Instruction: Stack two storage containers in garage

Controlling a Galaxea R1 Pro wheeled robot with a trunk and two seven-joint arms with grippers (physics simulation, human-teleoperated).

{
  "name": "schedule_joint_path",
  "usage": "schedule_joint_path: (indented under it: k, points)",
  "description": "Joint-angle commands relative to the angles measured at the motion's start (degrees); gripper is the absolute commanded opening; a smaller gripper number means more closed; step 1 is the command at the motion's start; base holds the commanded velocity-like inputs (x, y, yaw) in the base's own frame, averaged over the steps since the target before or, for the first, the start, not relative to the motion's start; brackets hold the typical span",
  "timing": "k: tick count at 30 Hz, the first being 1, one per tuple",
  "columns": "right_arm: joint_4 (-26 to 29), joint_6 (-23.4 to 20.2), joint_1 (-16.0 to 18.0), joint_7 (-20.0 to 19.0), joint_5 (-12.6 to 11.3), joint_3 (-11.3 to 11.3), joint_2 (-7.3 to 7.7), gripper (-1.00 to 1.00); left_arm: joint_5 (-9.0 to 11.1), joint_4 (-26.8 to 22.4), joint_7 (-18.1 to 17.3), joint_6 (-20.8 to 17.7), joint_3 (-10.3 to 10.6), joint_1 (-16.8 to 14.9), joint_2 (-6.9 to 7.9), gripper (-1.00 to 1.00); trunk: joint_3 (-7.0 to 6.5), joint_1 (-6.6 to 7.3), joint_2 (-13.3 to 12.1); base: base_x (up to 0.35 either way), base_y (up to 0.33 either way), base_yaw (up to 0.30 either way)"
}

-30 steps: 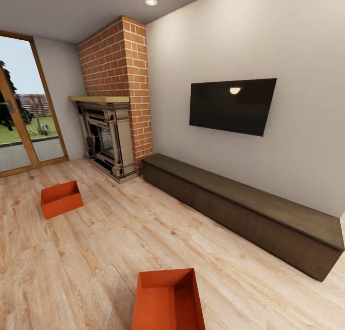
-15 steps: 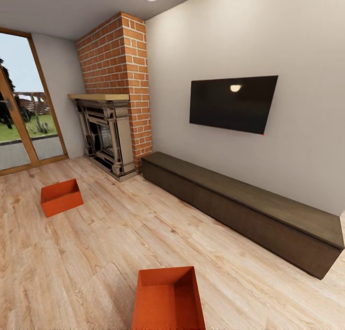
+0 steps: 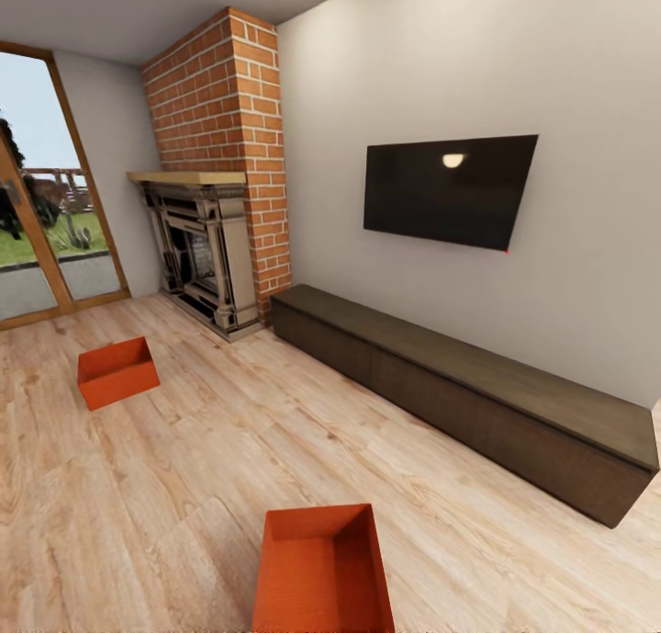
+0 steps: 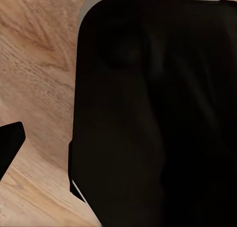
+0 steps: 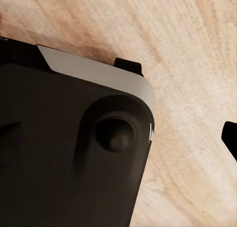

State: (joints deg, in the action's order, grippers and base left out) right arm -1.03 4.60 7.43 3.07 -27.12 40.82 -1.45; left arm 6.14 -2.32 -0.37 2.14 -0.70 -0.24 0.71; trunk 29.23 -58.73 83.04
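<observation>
- Light wood-plank flooring (image 3: 229,431) runs across a living room with pale walls, seen from the head camera.
- At the far left, a tall red-brick chimney (image 3: 225,109) rises over a grey stone fireplace (image 3: 202,247) with a pale wooden mantel.
- Left of the fireplace, wood-framed glass doors (image 3: 46,201) look out on grass and a fence.
- On the right wall hangs a dark flat television screen (image 3: 450,190); beneath it a long, low, dark brown cabinet (image 3: 477,389) stands against the wall.
- One orange-red open-topped rectangular storage bin (image 3: 323,569) lies on the planks at the near centre, its near end cut off by the frame edge.
- A second, identical orange-red bin (image 3: 116,371) sits on the planks farther off to the left, well apart from the first and in front of the glass doors.
- Both bins look empty.
- Each wrist camera looks down on wood planks past a large black rounded robot body with a grey edge (image 4: 158,113) (image 5: 69,148).
- Neither wrist picture shows a bin, so where the bins lie relative to either gripper cannot be told.
- Small black shapes at the picture edges are too partial to identify, so I cannot tell how far either gripper is open or whether it holds anything.
</observation>
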Motion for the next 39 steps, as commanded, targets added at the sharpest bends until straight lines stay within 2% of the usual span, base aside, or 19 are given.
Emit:
schedule_joint_path:
  k: [1,39]
  points:
    - [-0.11,0.23,0.04,0.10,-0.49,0.48,-0.04,1.00,0.54,0.03,-0.04,0.15,-0.01,-0.02,0.00,1.00,0.15,0.00,0.03,0.000,0.000,0.000]
    - [-0.11,0.17,0.04,0.10,-0.47,0.48,-0.13,1.00,0.45,0.03,-0.07,0.15,0.07,-0.02,0.09,1.00,3.65,0.00,0.03,0.000,0.000,0.000]
